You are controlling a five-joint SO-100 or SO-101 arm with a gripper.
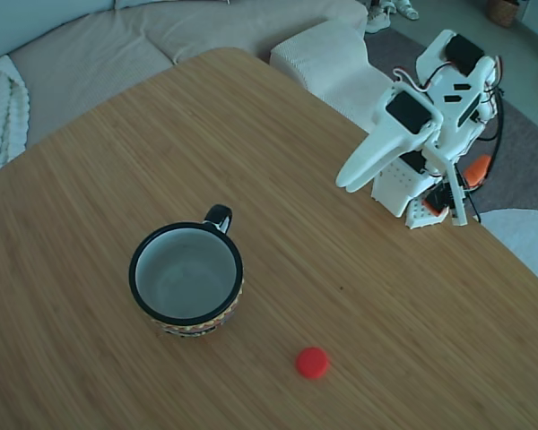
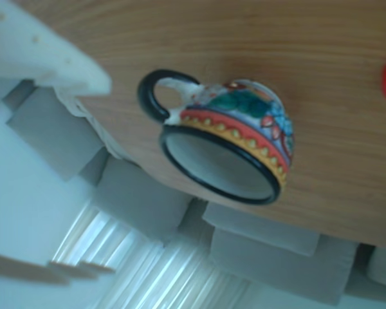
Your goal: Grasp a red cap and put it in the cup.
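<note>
The red cap [image 1: 312, 362] lies flat on the bare wooden table [image 1: 90, 179], near the cup [image 1: 186, 274] but apart from it, to its lower right in the fixed view. The cup stands upright, mouth open and empty, ready to receive. My gripper [image 1: 348, 182] is folded back by my base, well away from both, holding nothing; my jaws are partly open. The reach has not yet begun.

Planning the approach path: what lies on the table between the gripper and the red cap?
Nothing: in the fixed view, only bare wooden table runs from the gripper to the red cap. The cup sits off to the left.
</note>
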